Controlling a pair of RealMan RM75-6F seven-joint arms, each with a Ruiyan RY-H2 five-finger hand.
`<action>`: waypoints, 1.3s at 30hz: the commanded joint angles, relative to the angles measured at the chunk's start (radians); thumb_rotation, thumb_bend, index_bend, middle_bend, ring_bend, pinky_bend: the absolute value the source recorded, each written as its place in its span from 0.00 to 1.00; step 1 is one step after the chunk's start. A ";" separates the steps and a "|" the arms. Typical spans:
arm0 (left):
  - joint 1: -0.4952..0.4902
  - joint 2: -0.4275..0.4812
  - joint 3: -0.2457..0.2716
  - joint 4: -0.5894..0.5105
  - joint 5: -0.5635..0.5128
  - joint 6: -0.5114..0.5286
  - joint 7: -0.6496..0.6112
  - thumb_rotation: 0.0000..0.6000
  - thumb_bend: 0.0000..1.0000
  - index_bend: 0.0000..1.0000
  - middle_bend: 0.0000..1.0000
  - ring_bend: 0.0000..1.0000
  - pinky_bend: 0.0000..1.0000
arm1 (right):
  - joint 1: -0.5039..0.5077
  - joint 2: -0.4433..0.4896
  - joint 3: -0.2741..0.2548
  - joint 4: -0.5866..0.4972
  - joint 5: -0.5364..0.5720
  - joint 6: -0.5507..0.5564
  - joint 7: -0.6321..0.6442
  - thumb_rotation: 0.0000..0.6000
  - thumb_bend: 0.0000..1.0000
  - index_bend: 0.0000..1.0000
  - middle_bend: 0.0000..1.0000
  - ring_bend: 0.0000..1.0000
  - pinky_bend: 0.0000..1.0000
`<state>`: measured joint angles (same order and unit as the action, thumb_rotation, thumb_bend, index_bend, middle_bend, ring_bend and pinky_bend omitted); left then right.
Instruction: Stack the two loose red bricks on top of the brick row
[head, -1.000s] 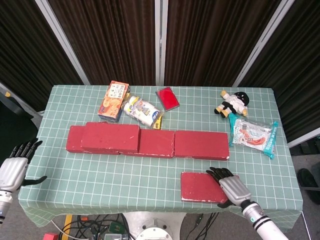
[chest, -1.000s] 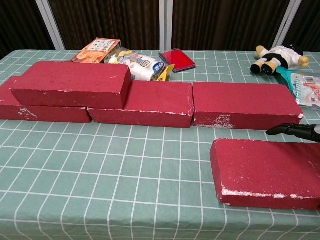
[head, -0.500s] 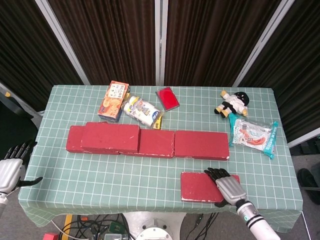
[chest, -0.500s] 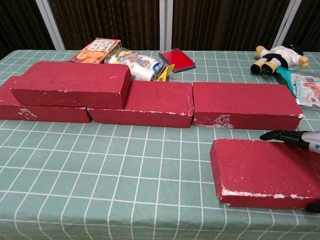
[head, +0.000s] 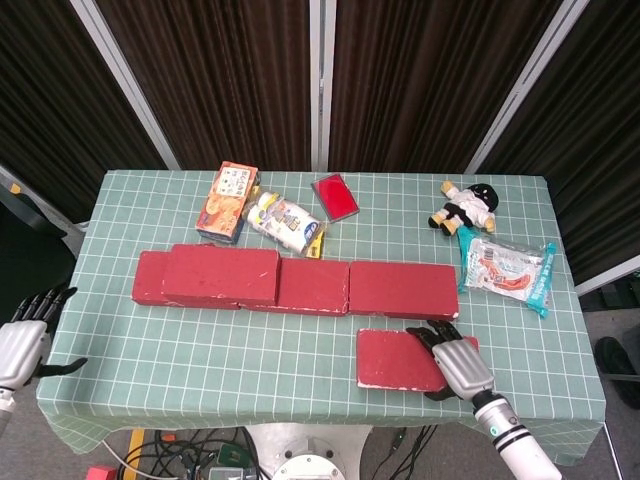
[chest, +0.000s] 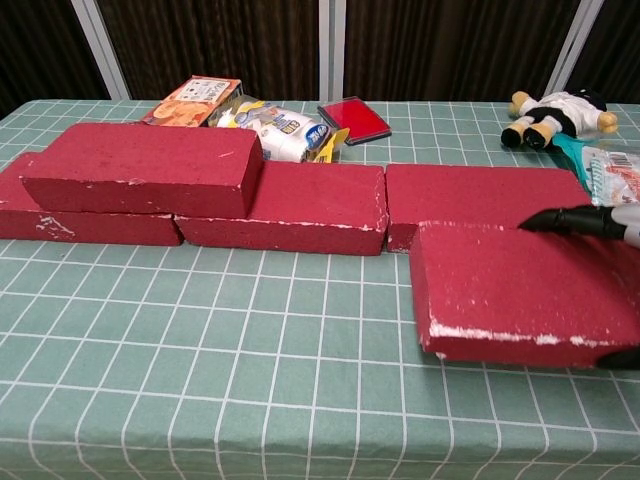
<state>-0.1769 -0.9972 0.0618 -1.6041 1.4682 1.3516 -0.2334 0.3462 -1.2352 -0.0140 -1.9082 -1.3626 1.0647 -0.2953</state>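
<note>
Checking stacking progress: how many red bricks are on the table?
5. Three form the row: left, middle, right. One stacked brick sits on the row's left end. One loose brick is held by the right robot hand.

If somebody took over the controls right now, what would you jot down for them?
Right hand: holds the loose red brick, raised off the green checked tablecloth in front of the row's right end.
Left hand: empty, fingers apart, off the table's left edge.
Done: one red brick already sits on the red brick row, at its left end.
Left: set the held brick on top of the row.
</note>
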 joint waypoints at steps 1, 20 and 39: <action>0.007 0.002 -0.003 0.000 0.002 0.006 -0.002 1.00 0.09 0.00 0.00 0.00 0.00 | 0.049 0.054 0.071 -0.072 0.008 0.010 -0.050 1.00 0.00 0.17 0.30 0.00 0.00; 0.018 -0.026 -0.013 0.075 0.021 -0.022 -0.102 1.00 0.09 0.00 0.00 0.00 0.00 | 0.574 -0.141 0.313 0.200 0.765 -0.265 -0.296 1.00 0.00 0.18 0.29 0.00 0.00; 0.026 -0.061 -0.027 0.159 0.068 0.018 -0.149 1.00 0.09 0.00 0.00 0.00 0.00 | 0.760 -0.224 0.240 0.293 0.994 -0.258 -0.299 1.00 0.00 0.18 0.29 0.00 0.00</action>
<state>-0.1513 -1.0584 0.0355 -1.4446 1.5356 1.3691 -0.3829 1.1055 -1.4582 0.2265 -1.6159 -0.3692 0.8058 -0.5945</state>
